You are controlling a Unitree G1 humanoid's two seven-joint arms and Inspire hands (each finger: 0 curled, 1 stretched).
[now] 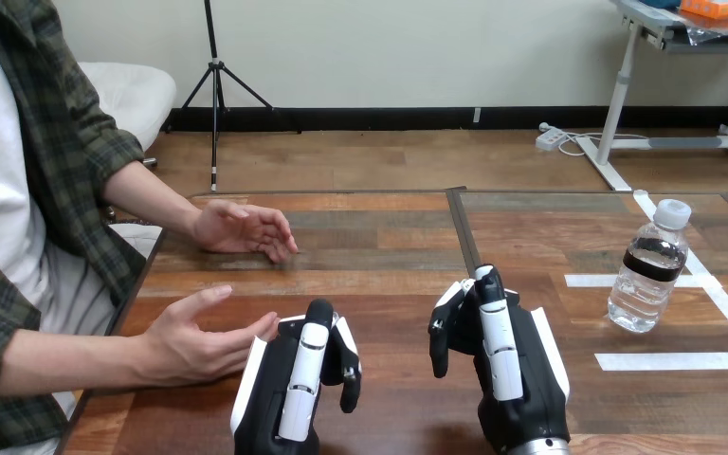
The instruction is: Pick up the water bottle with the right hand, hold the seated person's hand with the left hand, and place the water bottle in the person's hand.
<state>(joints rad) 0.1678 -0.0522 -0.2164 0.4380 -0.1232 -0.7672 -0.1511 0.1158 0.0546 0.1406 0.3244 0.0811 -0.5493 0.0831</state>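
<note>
Counter point(389, 237), centre: matt wood planks with visible grain; smooth white tape strips point(682, 360) at lower right. Water bottle point(646, 270), right: clear glossy plastic, white cap. Left hand point(294, 389) and right hand point(507, 365), bottom: glossy white shells over black plastic; silver metal forearm point(540, 447) at bottom edge.

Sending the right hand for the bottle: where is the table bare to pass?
Bare wood lies between the right hand and the water bottle, and across the far middle of the table. The left is crowded: the person's near hand by the left hand.
</note>
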